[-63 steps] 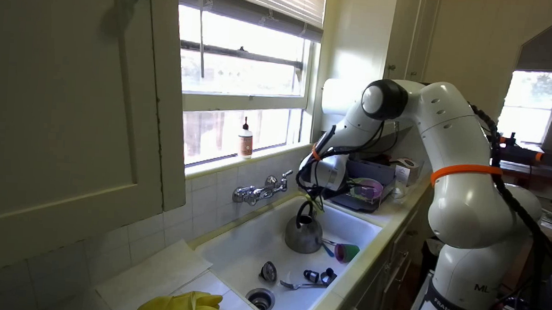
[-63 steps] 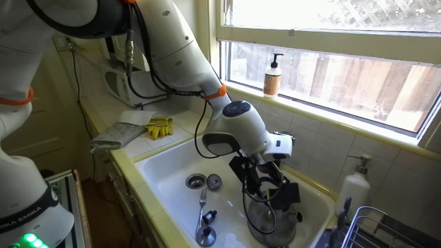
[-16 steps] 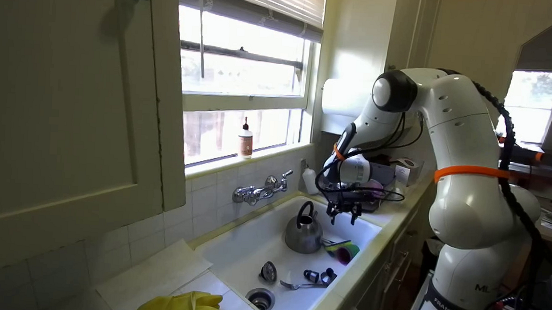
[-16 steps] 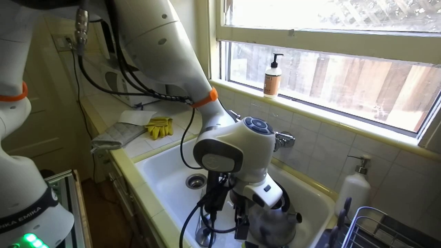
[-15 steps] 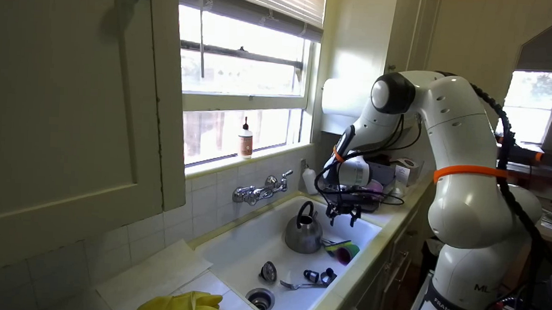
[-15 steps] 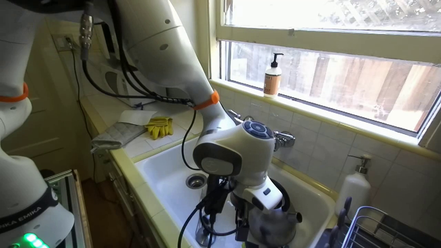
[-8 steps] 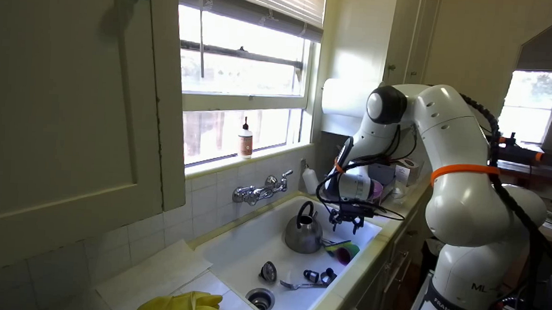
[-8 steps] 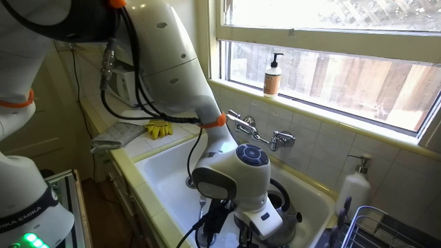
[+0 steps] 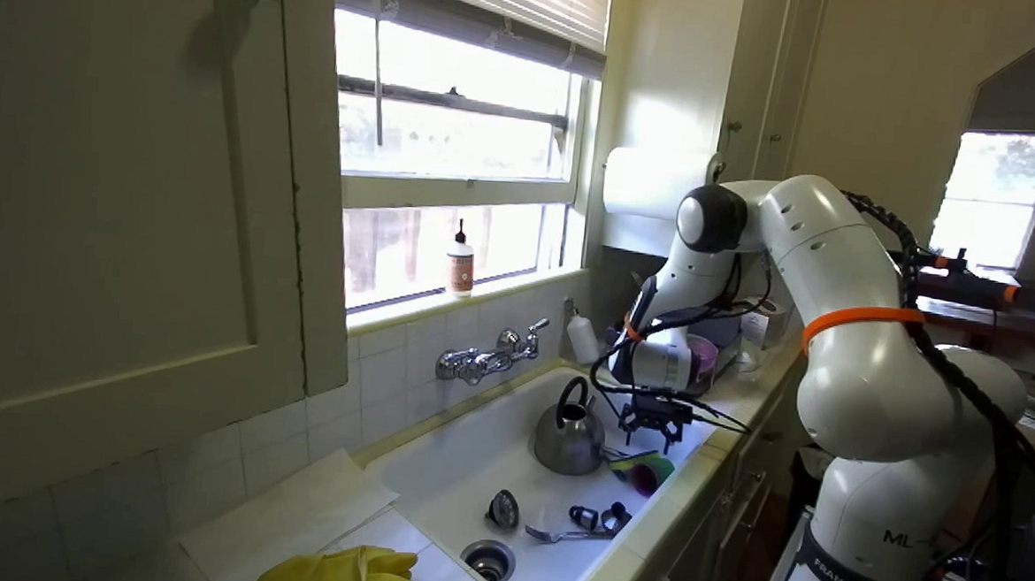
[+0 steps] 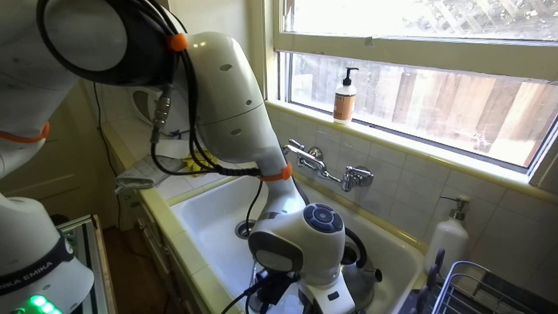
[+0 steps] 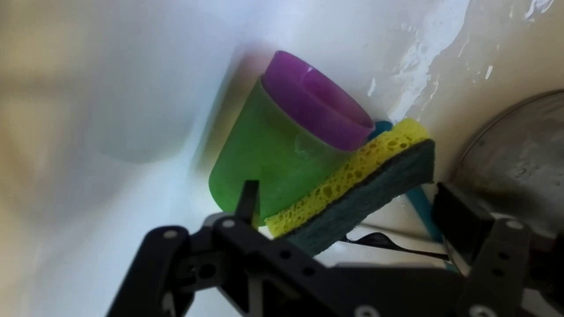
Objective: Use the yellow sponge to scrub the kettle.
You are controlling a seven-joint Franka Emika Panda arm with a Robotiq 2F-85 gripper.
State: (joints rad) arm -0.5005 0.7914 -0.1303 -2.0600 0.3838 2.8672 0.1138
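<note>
The yellow sponge (image 11: 348,189), with its dark green scouring side, lies tilted against a green and purple cup (image 11: 273,145) in the sink; in an exterior view the sponge (image 9: 632,461) shows beside the kettle. My gripper (image 11: 354,203) stands open above it, jaws wide apart and nothing held, with the sponge partly in line with the gap. An exterior view has the gripper (image 9: 649,441) hanging over the sink, higher than the sponge. The steel kettle (image 9: 568,442) stands upright with its black handle up; part of the kettle (image 11: 520,158) lies close past one finger.
A blue utensil (image 11: 421,207) and a black one (image 11: 383,240) lie by the sponge. Nearer the drain (image 9: 488,561) are a strainer (image 9: 502,509), a fork (image 9: 567,536) and small dark items. The sink's yellow rim (image 9: 646,532) and the faucet (image 9: 487,364) border the space.
Several seconds ago my gripper held the sponge at the kettle. The sponge has since been let go beside the cup. Over the last second the open gripper has come lower.
</note>
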